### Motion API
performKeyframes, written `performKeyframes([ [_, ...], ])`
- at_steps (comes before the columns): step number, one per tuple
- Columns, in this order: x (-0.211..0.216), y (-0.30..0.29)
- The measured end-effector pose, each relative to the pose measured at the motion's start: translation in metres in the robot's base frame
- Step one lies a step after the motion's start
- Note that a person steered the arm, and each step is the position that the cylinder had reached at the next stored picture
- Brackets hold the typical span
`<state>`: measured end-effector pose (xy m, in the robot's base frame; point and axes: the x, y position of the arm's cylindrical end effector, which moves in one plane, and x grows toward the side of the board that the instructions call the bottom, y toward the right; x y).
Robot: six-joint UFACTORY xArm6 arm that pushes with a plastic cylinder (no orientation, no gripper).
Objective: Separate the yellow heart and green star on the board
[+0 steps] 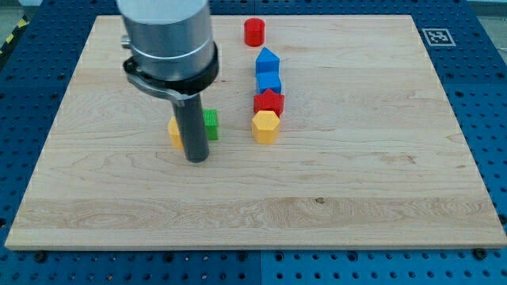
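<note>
A yellow block (174, 131), the heart, lies left of centre on the wooden board (356, 182); the rod hides most of it. A green block (211, 125), the star, lies just to its right, also partly hidden. My tip (196, 160) rests on the board just below the two blocks, between them, with the dark rod standing in front of them. I cannot tell whether the two blocks touch each other or the rod.
A red cylinder (254, 32) stands near the view's top. Below it runs a column: a blue triangle block (267, 60), a blue block (269, 81), a red star (268, 101) and a yellow hexagon (266, 126).
</note>
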<state>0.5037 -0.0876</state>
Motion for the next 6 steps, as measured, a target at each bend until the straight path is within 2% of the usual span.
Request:
performKeyframes([
  [2, -0.001, 0.000],
  [6, -0.046, 0.000],
])
